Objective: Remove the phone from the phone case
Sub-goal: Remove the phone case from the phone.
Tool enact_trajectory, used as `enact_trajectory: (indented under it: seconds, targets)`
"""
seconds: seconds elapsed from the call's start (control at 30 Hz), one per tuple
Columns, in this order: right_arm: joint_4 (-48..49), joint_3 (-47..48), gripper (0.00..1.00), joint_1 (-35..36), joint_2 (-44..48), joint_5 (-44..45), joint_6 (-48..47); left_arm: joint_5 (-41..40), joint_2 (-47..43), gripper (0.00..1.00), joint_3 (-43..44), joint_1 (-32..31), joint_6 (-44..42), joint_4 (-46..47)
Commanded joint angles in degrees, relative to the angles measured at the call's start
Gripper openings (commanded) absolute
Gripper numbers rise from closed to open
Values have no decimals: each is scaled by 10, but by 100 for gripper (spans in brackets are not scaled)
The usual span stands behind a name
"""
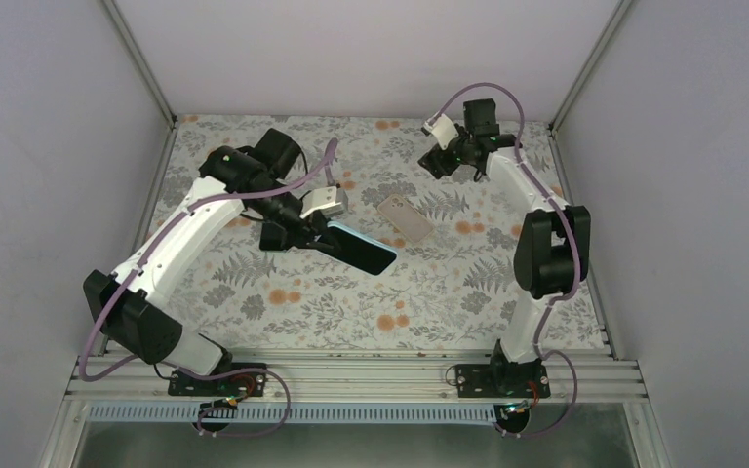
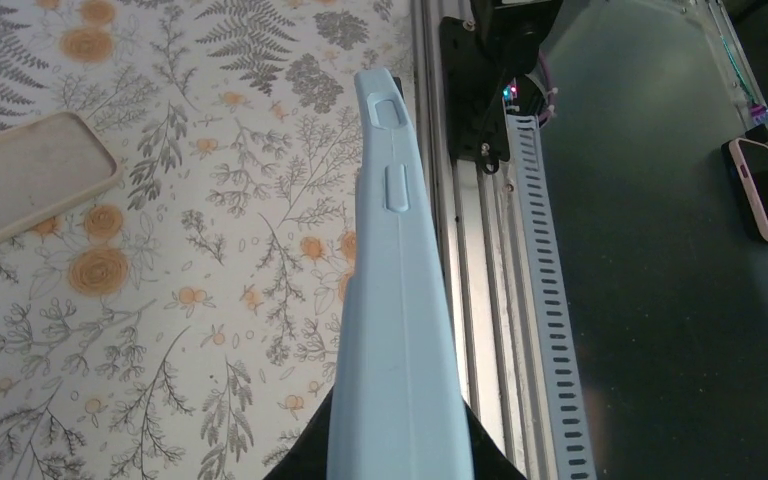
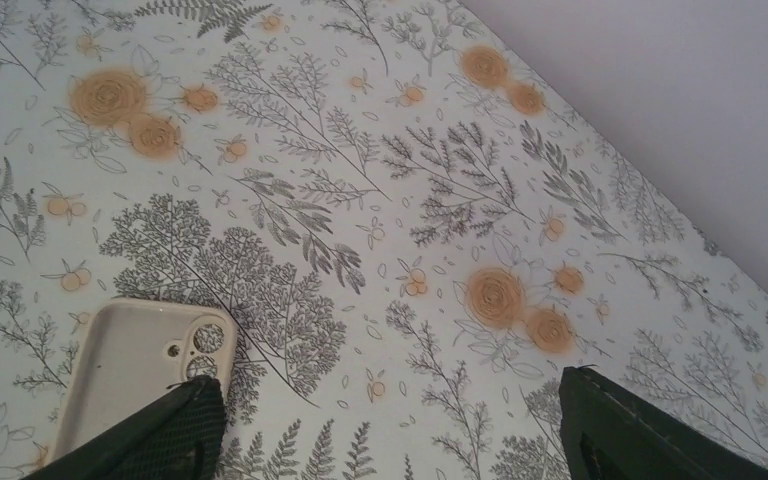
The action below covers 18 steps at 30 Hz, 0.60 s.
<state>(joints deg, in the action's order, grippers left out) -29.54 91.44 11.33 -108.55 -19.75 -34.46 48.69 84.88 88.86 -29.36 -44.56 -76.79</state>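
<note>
My left gripper [image 1: 310,237] is shut on one end of a light blue phone case [image 1: 363,250] with a dark phone face showing in it, and holds it on edge above the table's middle. In the left wrist view the case's blue side with its buttons [image 2: 396,290] runs up from between my fingers [image 2: 305,455]. My right gripper [image 1: 437,161] is open and empty over the back of the table. Its fingers [image 3: 155,435] stand wide apart above the cloth.
A beige empty case [image 1: 405,216] lies flat on the floral cloth between the arms; the cloth shows through its camera holes in the right wrist view [image 3: 135,365]. It also shows in the left wrist view [image 2: 30,180]. Another phone [image 2: 766,190] lies off the table beyond the front rail [image 1: 351,375].
</note>
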Motion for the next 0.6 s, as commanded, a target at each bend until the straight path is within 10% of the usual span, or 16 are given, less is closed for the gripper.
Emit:
enact_trajectory:
  seconds: [0.0,0.57]
  targets:
    - [0,4,83,3,19,-16,-11,43,-6,2,8,6,-20,-11]
    - [-242,-204,83,92,280,-254,-160,36,33,2,12,9,-39,-10]
